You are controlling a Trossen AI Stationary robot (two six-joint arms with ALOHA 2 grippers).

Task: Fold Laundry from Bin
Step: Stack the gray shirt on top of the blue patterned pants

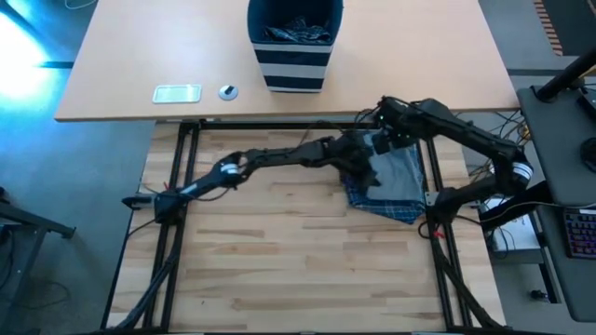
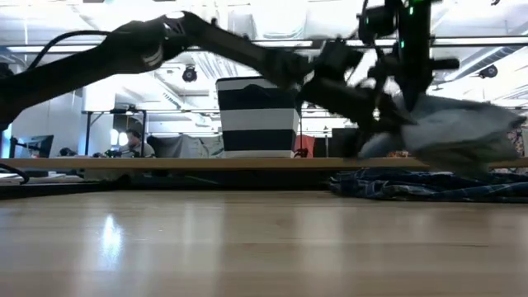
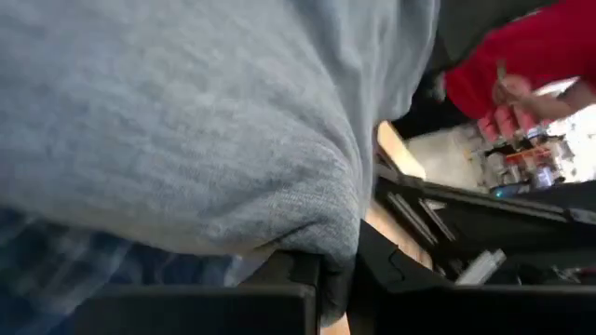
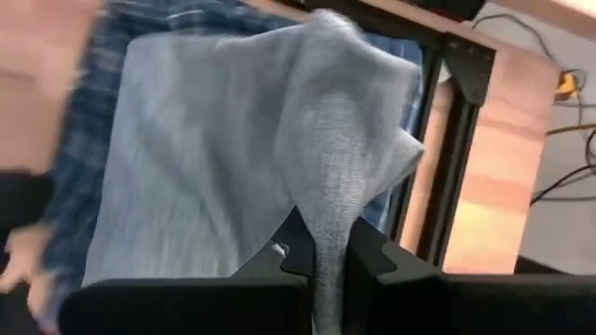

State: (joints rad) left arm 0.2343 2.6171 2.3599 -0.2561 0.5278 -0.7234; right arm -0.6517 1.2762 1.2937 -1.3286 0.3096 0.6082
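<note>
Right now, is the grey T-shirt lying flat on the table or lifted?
Lifted. Both grippers' jaws are shut on the grey T-shirt; in the low view it hangs bunched above the plaid garment lying on the table.

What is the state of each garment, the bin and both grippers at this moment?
grey T-shirt: lifted off the table, pinched by both grippers.
plaid garment: lying folded on the table under the T-shirt.
bin: upright, with laundry inside.
left gripper: shut on the grey cloth.
right gripper: shut on the grey cloth.
</note>
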